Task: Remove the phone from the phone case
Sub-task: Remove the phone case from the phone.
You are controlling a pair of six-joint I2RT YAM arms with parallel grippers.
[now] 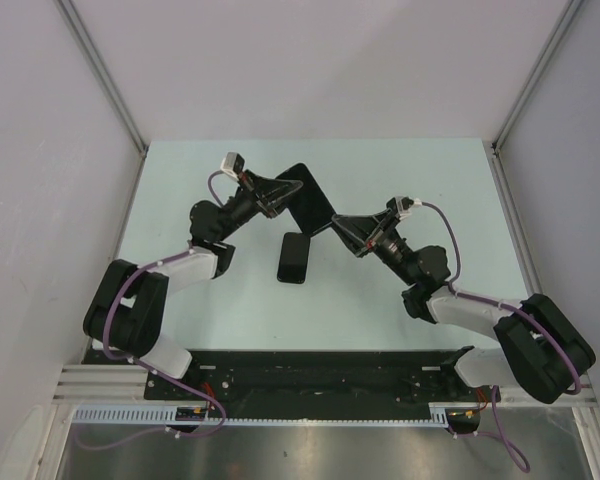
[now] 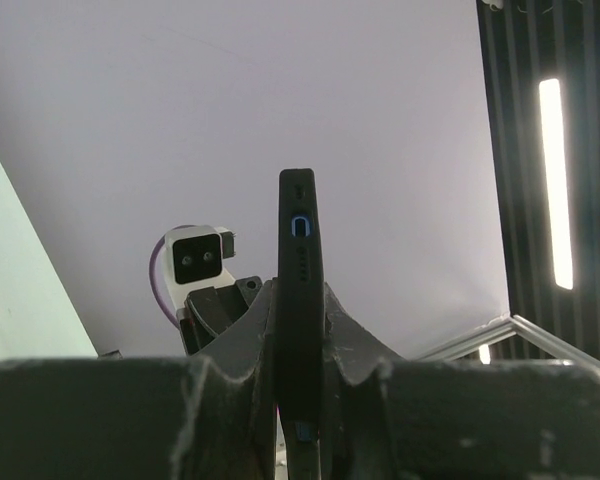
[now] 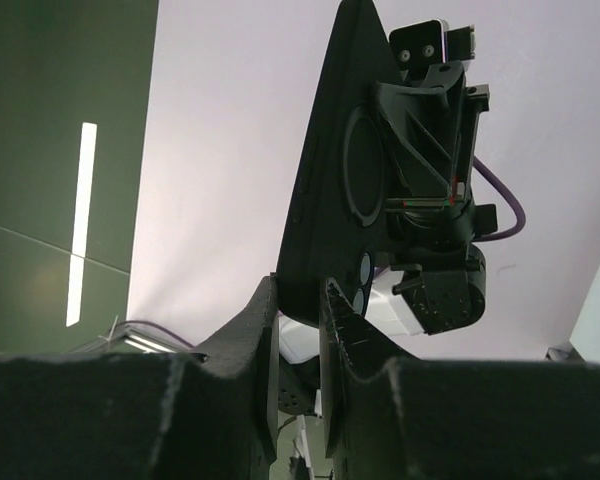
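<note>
Phone case (image 1: 310, 200) first: a black shell held up off the table (image 1: 430, 200) between both claws, over the far middle of the surface. On the right wrist feed its back faces me. Camera lenses show through the corner cutout, so the phone (image 3: 363, 272) sits inside it. On the left wrist feed I get the thin end edge, with a port opening and a row of small holes.

The left gripper (image 1: 283, 192) is clamped narrow across the case's thickness from the left side, with its fingers (image 2: 352, 345) pressing both faces. The right gripper (image 1: 344, 229) pinches the near right corner the same way, jaws narrow with the shell between them.

Just below the held case, a second dark phone-shaped slab (image 1: 294, 258) lies flat on the table, apart from both claws. I cannot tell from here what it is.
</note>
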